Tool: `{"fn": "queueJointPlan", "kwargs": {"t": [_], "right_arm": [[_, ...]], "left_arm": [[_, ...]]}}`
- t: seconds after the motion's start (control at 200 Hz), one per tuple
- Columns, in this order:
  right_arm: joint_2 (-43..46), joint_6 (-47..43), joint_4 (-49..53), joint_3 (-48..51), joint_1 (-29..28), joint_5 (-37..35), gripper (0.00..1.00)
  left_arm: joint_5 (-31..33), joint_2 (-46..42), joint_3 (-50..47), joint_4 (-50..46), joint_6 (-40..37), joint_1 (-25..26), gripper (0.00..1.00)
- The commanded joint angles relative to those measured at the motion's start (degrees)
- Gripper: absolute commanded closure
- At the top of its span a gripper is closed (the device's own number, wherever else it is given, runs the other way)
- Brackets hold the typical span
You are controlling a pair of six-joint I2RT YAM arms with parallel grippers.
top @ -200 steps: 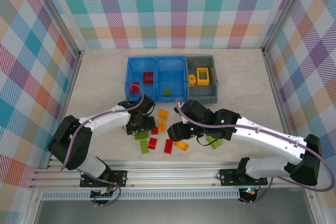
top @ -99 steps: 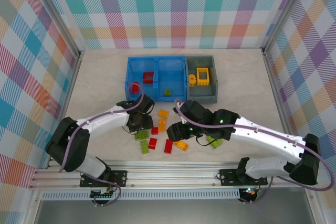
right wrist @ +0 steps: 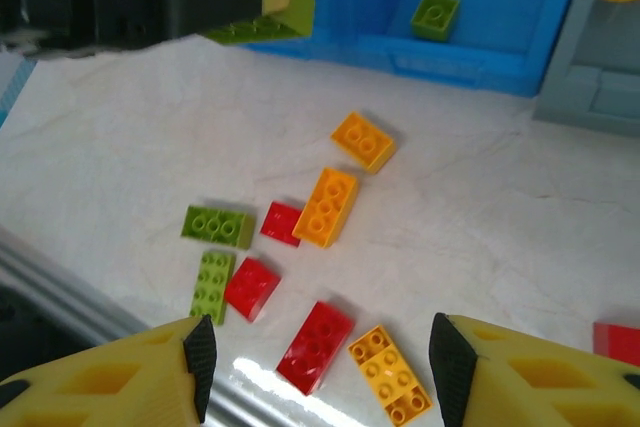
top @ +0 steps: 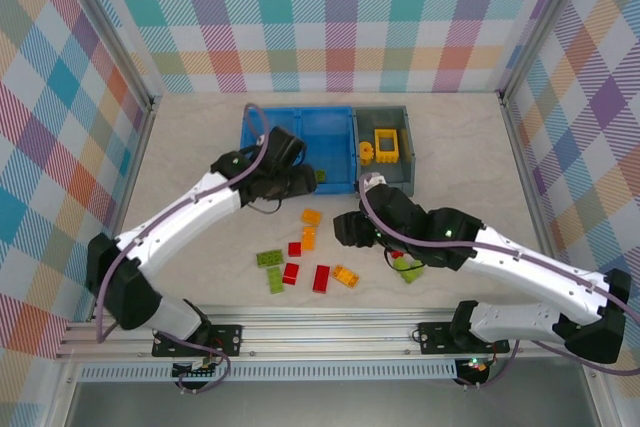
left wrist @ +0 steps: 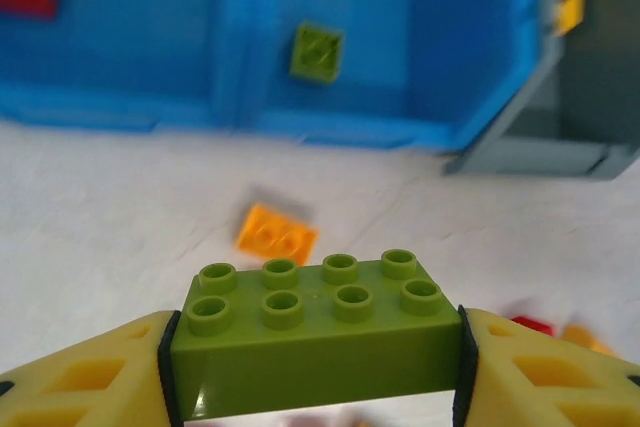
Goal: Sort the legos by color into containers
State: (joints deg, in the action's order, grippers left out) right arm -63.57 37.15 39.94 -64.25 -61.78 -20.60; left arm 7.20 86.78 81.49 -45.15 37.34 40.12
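Left gripper (top: 298, 181) has come up off the loose pile to the front of the blue two-compartment bin (top: 300, 111), w/ a lime 2x4 brick (left wrist: 315, 297) clamped end to end between its pads, studs up. Right gripper (top: 345, 230) has shifted a bit right and away from the pile; its jaws stand spread w/ nothing between them in the wrist view, hovering over the loose pieces.

Brick is held just short of the bin's front wall, not yet over it. Target looks like the bin's right compartment, where a small green brick (left wrist: 317, 52) already sits; left compartment has reds. Grey bin (top: 400, 187) beside it holds the yellow frame (top: 386, 145).

On the table (top: 200, 147): orange 2x2 (right wrist: 364, 140), orange 2x4 (right wrist: 326, 206), plus several reds and greens nearer the front edge.

Risks, as I judge them:
- Divider is close to the drop line. Letting go too far left puts lime in w/ the reds.
- Brick is carried high, but lowering too soon could clip the front wall and twist it out of the grip.
- Grip is on the short ends only, so a knock could pivot the brick.
- Both arms work near each other, so a reach by the right one toward the orange pieces could meet the left wrist.
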Motion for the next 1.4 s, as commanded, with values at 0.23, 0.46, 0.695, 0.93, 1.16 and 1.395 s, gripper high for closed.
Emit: {"fn": "queueJointPlan", "kwargs": {"t": [0.23, 0.46, 0.695, 0.93, 1.16, 1.395], "right_arm": [[-3.2, 4.0, -8.9, -1.7, 4.6, -4.6, 0.39], [-4.7, 4.7, -11.5, -3.1, 5.6, -4.5, 0.39], [-3.7, 5.3, -10.6, -1.6, 6.0, -4.5, 0.38], [-1.5, 6.5, -10.0, 1.1, 6.6, -4.4, 0.38], [0.7, 7.3, -7.4, 2.9, 7.7, -4.5, 0.36], [2.7, 15.4, 6.8, 2.1, 12.2, -7.1, 0.37]], "left_arm": [[3.7, 27.1, 28.2, -5.2, -7.3, -2.4, 0.44], [7.9, 42.7, 45.0, -9.7, -10.0, -4.5, 0.44], [8.4, 49.4, 47.3, -9.8, -9.5, -5.3, 0.45], [6.2, 52.0, 47.3, -9.7, -7.9, -5.5, 0.33], [5.8, 48.4, 47.3, -10.6, -7.8, -5.3, 0.22], [4.2, 41.7, 46.6, -9.5, -6.3, -4.3, 0.25]]}}
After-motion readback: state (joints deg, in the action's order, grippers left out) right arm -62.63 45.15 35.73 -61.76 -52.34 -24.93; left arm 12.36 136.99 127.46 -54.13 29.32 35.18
